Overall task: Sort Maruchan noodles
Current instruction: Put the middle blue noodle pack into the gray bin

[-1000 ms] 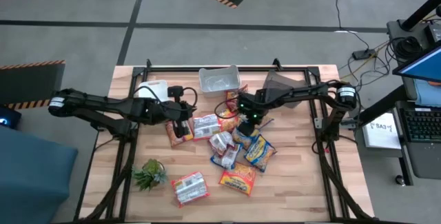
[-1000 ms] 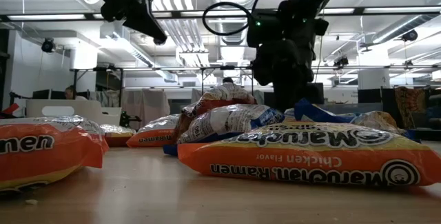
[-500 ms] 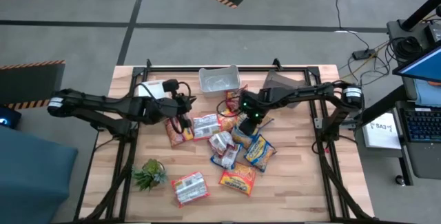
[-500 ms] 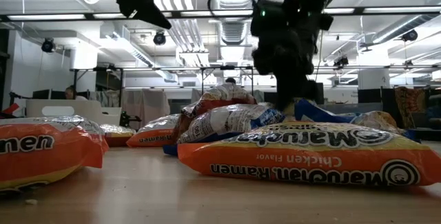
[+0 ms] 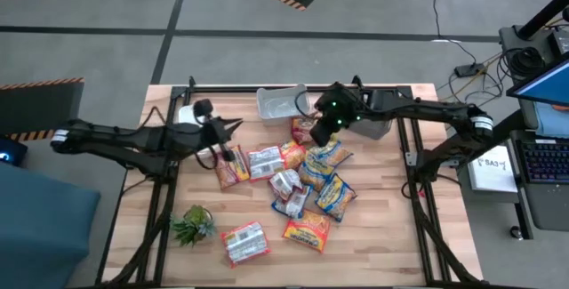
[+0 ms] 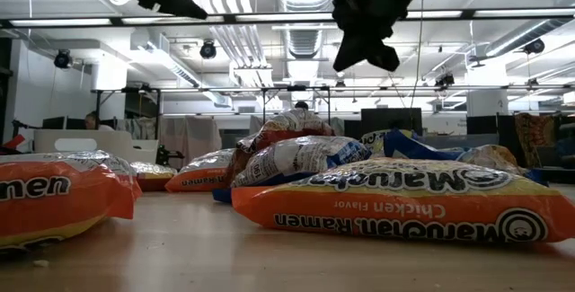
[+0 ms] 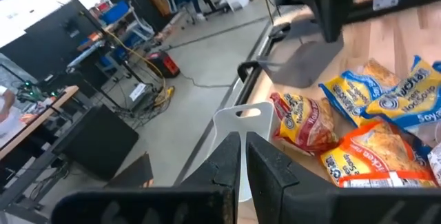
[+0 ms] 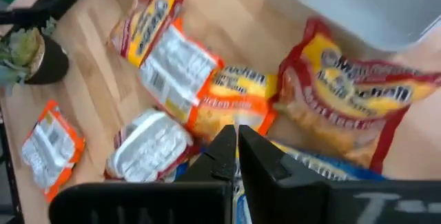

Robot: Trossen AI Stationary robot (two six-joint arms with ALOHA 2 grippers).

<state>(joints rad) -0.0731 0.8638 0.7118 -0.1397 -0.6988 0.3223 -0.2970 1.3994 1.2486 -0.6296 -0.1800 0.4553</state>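
Judging by the crinkled film and puffed shapes, light, soft-skinned packets (image 5: 307, 182) with a brittle brick inside: slippery wrap, easy to crush, best pinched at a flat sealed end or across a short edge rather than squeezed over the middle

Lying in a loose heap on the tabletop (image 5: 391, 236) at mid-table, overlapping one another, with one white-and-red packet (image 5: 244, 242) apart toward the front edge near a small green plant (image 5: 193, 225), and a red-and-yellow one (image 5: 304, 129) at the back of the heap, just beside the clear bin (image 5: 283, 102)

Hovering above that back edge of the heap, right hand (image 5: 322, 129), fingers pressed together with nothing between them (wrist view shows them closed over the pile, gripping no packet)

Hanging over the heap's left side, left hand (image 5: 233, 126), fingers likewise drawn nearly together and empty, well clear of the wrappers below

Readable upside down on the nearest orange packet (image 6: 404, 207) in the low view: "Maruchan", "Maruchan Ramen", "Chicken Flavor"; on the orange packet at far left (image 6: 63, 198), only the letters "amen"; on the blue-and-yellow wrappers (image 7: 393, 96), lettering present but too blurred to make out
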